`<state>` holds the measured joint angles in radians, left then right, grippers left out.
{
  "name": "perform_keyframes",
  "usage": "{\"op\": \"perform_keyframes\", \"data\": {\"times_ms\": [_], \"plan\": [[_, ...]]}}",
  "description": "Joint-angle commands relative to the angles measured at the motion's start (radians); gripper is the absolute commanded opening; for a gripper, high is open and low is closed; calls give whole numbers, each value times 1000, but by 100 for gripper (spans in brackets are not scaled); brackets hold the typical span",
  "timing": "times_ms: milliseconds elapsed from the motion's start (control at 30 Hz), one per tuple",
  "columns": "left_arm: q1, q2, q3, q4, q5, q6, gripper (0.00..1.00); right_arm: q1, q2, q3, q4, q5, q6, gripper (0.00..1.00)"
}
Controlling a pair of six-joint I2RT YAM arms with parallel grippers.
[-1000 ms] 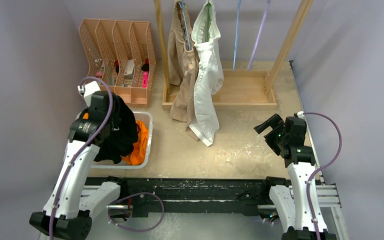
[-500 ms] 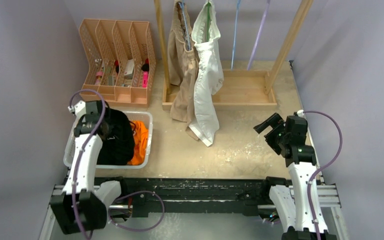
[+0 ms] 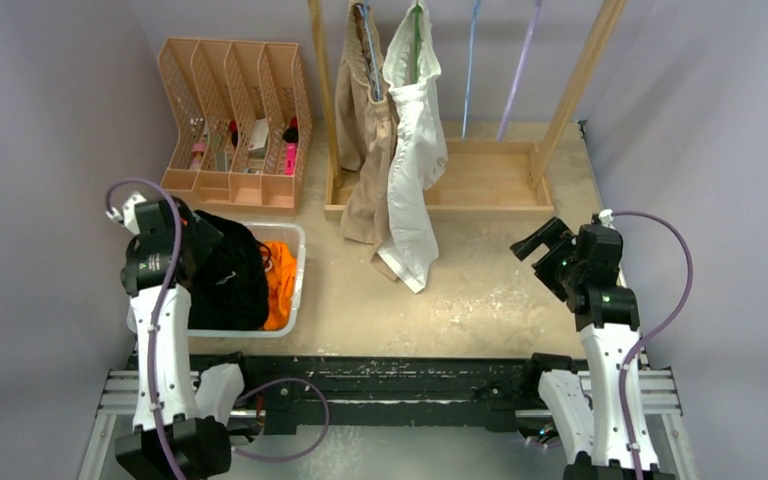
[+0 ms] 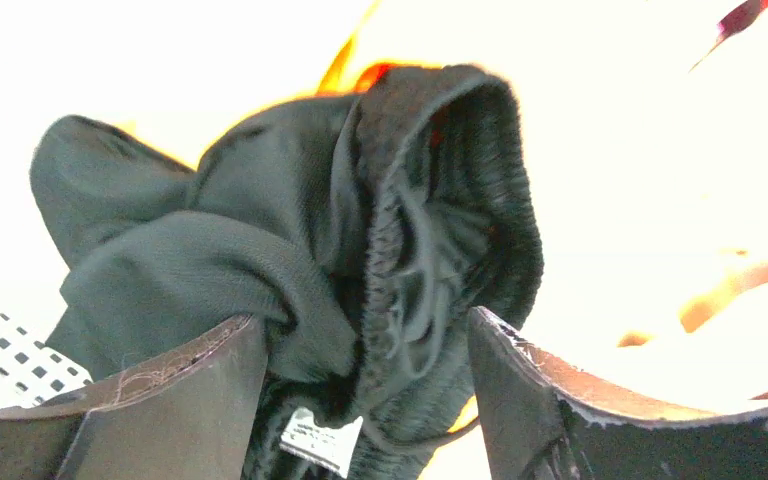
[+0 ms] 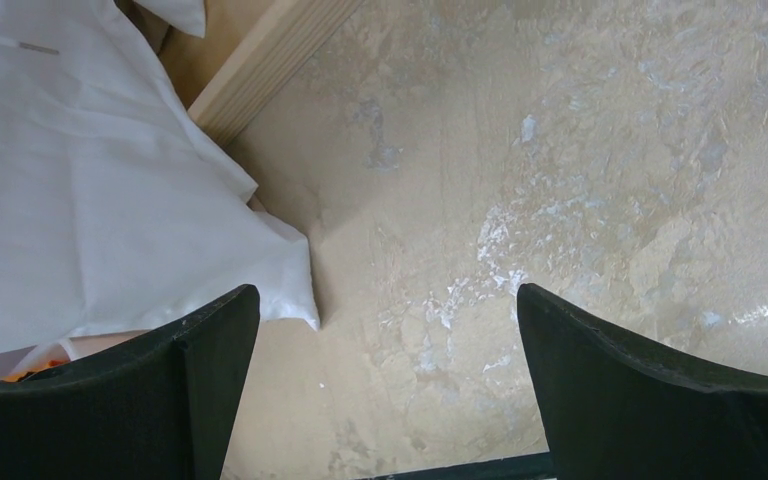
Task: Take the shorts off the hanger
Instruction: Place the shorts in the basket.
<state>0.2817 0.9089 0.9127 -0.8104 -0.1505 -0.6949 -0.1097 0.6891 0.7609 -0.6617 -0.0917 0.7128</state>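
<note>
Two claws stand open: left claw (image 4: 365, 318) around the black shorts (image 4: 260, 220), right claw (image 5: 385, 290) holding nothing.

The bare surface (image 3: 480, 300) between the bin (image 3: 298, 270) and the right gripper (image 3: 538, 255) gives clear passage. White shorts (image 3: 415, 160) and beige shorts (image 3: 360, 120) hang over the rack base (image 3: 490, 185), blocking its left half; its right half is free. The organizer (image 3: 230, 90) stands just behind the bin. Black shorts (image 3: 230, 280) crowd the bin, bulging between the left gripper's (image 4: 360, 318) spread jaws.
</note>
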Motion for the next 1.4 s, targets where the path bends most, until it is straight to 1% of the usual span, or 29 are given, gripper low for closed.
{"op": "perform_keyframes", "data": {"times_ms": [0, 67, 100, 133, 167, 200, 233, 300, 333, 367, 433, 467, 567, 600, 633, 700, 767, 833, 900, 967, 1067, 1133, 1167, 1267, 1367], "plan": [[5, -13, 231, -91, -145, 4, 72, 2, 5, 67, -16, 17, -36, 100], [5, 0, 297, -125, -185, 13, 73, 2, 1, 67, -17, 15, -38, 100], [3, 5, 315, -121, -169, 26, 74, 2, -2, 65, -18, 15, -38, 100], [-2, 9, 321, -100, -107, 46, 69, 2, -5, 62, -19, 15, -36, 100], [-10, 13, 320, -67, -17, 57, 64, 2, -8, 59, -19, 14, -36, 100], [-17, 14, 305, -15, 99, 59, 62, 2, -10, 57, -19, 12, -36, 99], [-24, 17, 275, 52, 239, 53, 61, 2, -12, 57, -19, 10, -35, 100], [-40, 41, 174, 187, 469, 7, 61, 2, -15, 53, -16, -1, -33, 99], [-56, 50, 131, 247, 543, -13, 62, 2, -16, 53, -13, -12, -34, 100], [-78, 58, 92, 281, 573, -20, 62, 2, -16, 53, -9, -25, -39, 100], [-120, 72, 14, 321, 600, -32, 63, 2, -18, 54, -2, -57, -52, 100], [-120, 74, -38, 350, 604, -73, 63, 2, -20, 55, 1, -65, -62, 100], [-92, 69, -195, 374, 457, -176, 62, 2, -23, 60, 14, -115, -72, 100], [-71, 65, -263, 404, 410, -209, 63, 2, -23, 59, 27, -139, -70, 100], [-44, 67, -335, 442, 391, -244, 63, 2, -20, 63, 41, -150, -84, 100], [37, 111, -467, 528, 441, -307, 59, 2, 0, 100, 40, -144, -127, 100], [101, 170, -538, 566, 485, -327, 57, 2, 31, 164, 10, -138, -175, 100], [122, 206, -536, 550, 482, -294, 56, 2, 53, 231, -11, -167, -224, 100], [123, 197, -499, 518, 482, -258, 56, 2, 56, 276, -7, -226, -272, 100], [123, 142, -432, 473, 474, -223, 56, 2, 46, 302, 38, -296, -280, 99], [123, 39, -339, 415, 461, -185, 59, 2, 23, 331, 84, -416, -259, 99], [122, -10, -279, 381, 461, -162, 62, 2, 16, 355, 111, -500, -264, 98], [122, -23, -257, 371, 468, -151, 62, 3, 19, 372, 117, -560, -271, 96], [111, -41, -188, 343, 518, -110, 63, 3, 49, 428, 125, -668, -302, 91], [64, -66, -123, 290, 468, -70, 63, 4, 84, 475, 149, -718, -318, 90]]}}
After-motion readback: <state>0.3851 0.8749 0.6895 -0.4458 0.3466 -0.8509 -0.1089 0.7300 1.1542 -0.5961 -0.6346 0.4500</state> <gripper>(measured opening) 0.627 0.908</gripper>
